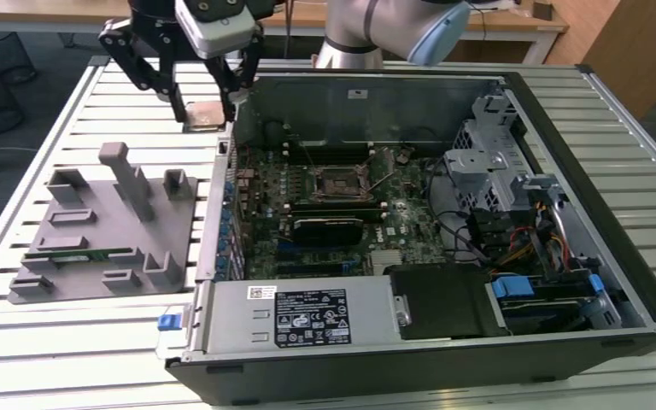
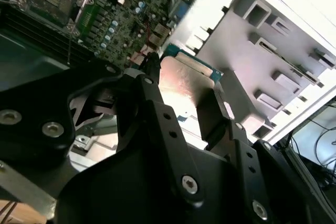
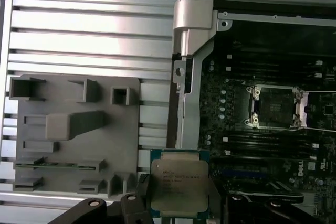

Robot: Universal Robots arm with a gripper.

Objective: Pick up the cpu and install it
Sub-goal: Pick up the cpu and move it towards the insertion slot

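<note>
1. Furthest toward the exterior view's left of the pincer, and nearer that camera, a gray moulded fixture [image 1: 100, 231] lies flat on the slatted metal table [image 1: 66, 342]. It has raised blocks and pockets.
2. A long thin green memory stick [image 1: 83, 254] sits in one slot of that fixture, well apart from the pincer.
3. Next comes the pincer [image 1: 204, 118] itself, hanging from the arm [image 1: 374, 30] above the table. Its two black fingers [image 1: 178, 102] are clenched on the cpu [image 1: 206, 114], gripping opposite edges.
4. Both wrist views show the chip [image 3: 179, 182] lying flat between the finger pads [image 2: 212, 111], silver top toward the first wrist camera, with a thin green edge around it.
5. Just beside the pincer toward the exterior view's right stands the side wall of the open computer case [image 1: 228, 154]; the held cpu is outside it, near its far corner.
6. Further right of the pincer and lower, inside the case, the motherboard's square socket [image 1: 340, 182] lies well apart from the chip.
7. Furthest right sit the drive cage [image 1: 482, 162] and a bundle of coloured cables [image 1: 528, 243].
</note>
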